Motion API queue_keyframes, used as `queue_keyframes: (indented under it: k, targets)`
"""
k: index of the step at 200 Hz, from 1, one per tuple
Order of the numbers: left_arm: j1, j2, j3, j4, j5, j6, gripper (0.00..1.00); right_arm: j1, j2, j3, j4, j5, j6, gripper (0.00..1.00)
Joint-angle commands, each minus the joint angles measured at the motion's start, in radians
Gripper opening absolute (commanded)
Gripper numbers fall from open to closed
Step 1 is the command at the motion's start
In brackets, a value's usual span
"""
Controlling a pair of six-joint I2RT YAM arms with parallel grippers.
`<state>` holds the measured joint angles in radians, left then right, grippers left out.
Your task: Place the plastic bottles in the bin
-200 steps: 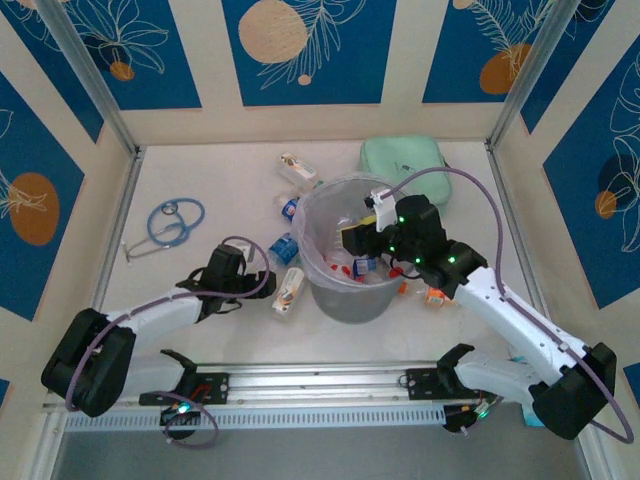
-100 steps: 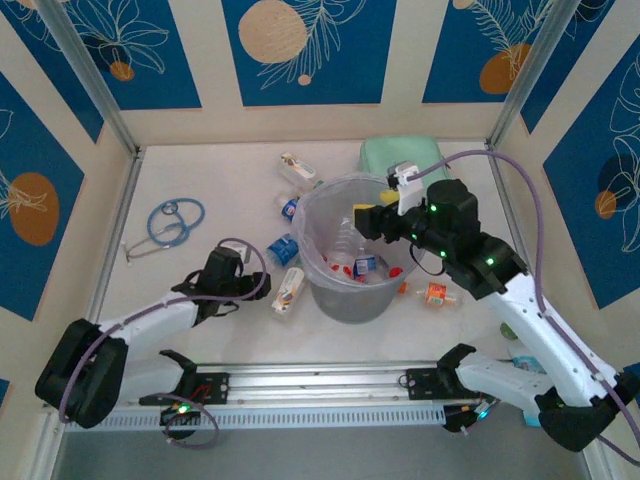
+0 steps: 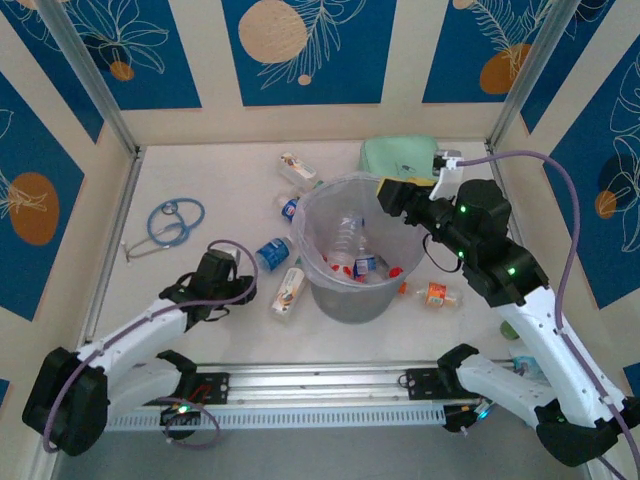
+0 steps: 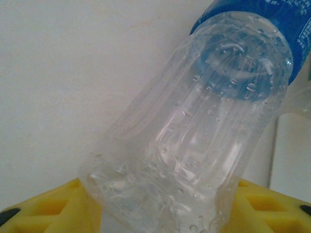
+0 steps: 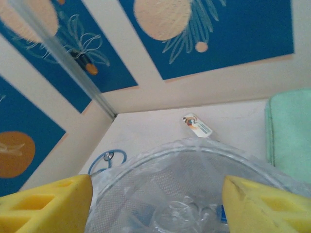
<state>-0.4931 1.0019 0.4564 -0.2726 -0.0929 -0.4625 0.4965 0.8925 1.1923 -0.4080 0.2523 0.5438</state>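
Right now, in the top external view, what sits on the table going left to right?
Blue looped stethoscope-like tube → clear plastic bottle with blue label → round grey bin lined with clear bag → clear plastic bottle with orange label.

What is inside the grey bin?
Inside the bin lie several clear plastic bottles, some with red caps. Whatever lies beneath them, and their exact number, is hidden.

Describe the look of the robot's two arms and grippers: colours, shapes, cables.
The left arm and right arm have white shells with black joints and bases. A purple cable trails along each. Small green lights dot the right arm. The left gripper and right gripper have black bodies and yellow wedge-shaped finger pads.
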Motion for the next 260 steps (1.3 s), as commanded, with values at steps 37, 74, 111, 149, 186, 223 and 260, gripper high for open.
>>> queue_keyframes:
  k: [37, 74, 111, 149, 186, 223, 260]
  targets:
    - [0.004, -0.112, 0.155, -0.074, 0.037, 0.021, 0.42, -0.069, -0.023, -0.004, -0.025, -0.018, 0.106, 0.71]
    - [0.003, -0.138, 0.216, -0.058, 0.077, 0.011, 0.41, -0.122, 0.011, 0.014, 0.014, -0.17, 0.014, 0.71]
    - [0.004, -0.164, 0.211, 0.06, 0.142, -0.018, 0.4, -0.115, 0.07, 0.036, 0.1, -0.403, -0.063, 0.67]
    - [0.004, -0.144, 0.216, 0.171, 0.21, -0.021, 0.38, -0.083, 0.136, 0.106, 0.066, -0.461, -0.151, 0.69]
    - [0.002, -0.172, 0.203, 0.318, 0.201, -0.059, 0.36, -0.069, 0.254, 0.184, 0.078, -0.527, -0.174, 0.74]
    - [0.004, -0.254, 0.185, 0.271, 0.003, -0.051, 0.38, -0.034, 0.386, 0.305, 0.037, -0.489, -0.186, 0.83]
    - [0.009, -0.112, 0.328, -0.008, -0.084, 0.137, 0.59, -0.033, 0.364, 0.274, 0.021, -0.418, -0.2, 0.83]
